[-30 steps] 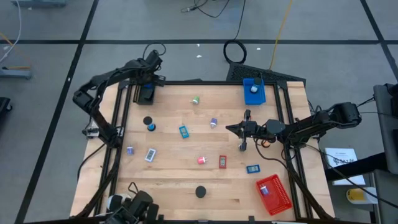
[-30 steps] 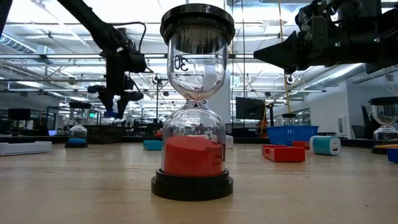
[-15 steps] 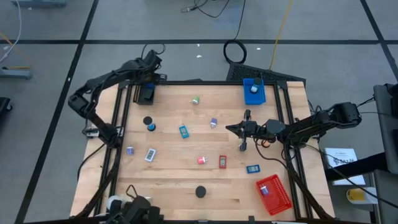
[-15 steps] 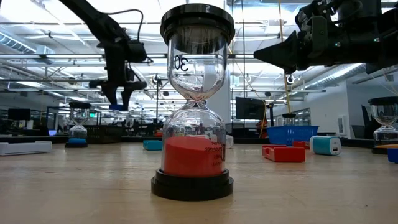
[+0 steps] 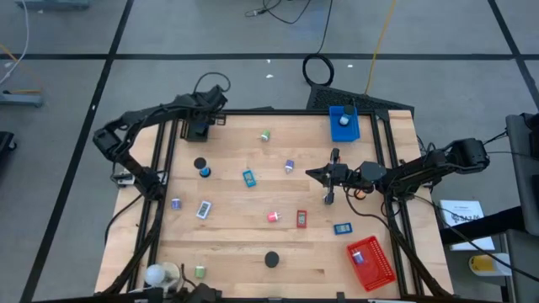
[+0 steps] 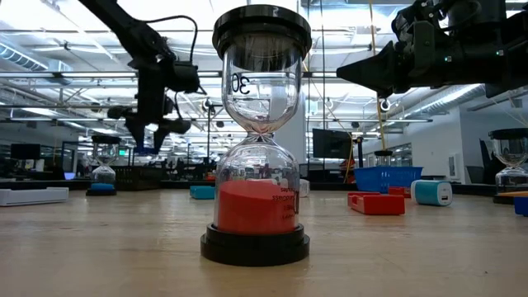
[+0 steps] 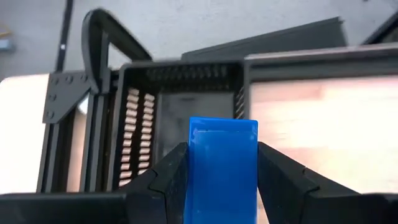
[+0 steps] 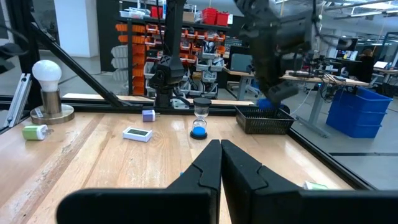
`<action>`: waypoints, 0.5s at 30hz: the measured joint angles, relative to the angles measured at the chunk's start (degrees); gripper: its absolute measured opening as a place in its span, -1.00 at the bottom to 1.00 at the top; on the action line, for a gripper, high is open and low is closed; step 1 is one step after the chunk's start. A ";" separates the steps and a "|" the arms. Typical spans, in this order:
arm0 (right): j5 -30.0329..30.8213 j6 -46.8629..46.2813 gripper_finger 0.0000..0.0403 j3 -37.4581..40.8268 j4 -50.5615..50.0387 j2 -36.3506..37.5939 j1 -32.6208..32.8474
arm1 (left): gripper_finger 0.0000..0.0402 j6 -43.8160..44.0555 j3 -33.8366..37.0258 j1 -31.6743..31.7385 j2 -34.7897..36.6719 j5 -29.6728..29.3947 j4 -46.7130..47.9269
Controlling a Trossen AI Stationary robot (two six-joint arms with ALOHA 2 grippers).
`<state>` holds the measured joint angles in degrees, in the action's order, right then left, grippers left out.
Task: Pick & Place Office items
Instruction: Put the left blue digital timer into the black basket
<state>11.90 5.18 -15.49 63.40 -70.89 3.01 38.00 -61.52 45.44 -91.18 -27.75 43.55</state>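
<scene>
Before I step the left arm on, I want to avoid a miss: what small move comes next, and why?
Probably lower the left hand a little, then release. It is shut on a blue block, held above the black mesh tray, which sits at the table's far left corner.

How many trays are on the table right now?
3. In the high view: black tray at the top-left corner, blue tray on the top edge right of centre, red tray at the bottom-right corner. None seems hidden.
</scene>
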 joint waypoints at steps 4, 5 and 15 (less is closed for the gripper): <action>0.02 -0.01 -0.98 0.00 -0.01 0.00 -0.01 | -0.20 1.35 4.95 -0.10 0.00 -0.92 -3.27; 0.01 0.01 -0.98 0.00 -0.02 0.00 0.00 | -0.20 1.37 6.19 -0.10 0.00 -1.00 -4.90; 0.02 -0.01 -0.98 0.00 -0.02 0.00 0.00 | -0.20 0.70 12.11 0.69 0.00 -0.15 -13.76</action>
<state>11.92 5.17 -15.49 63.37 -70.89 3.00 38.70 -49.42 46.13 -91.18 -27.90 29.80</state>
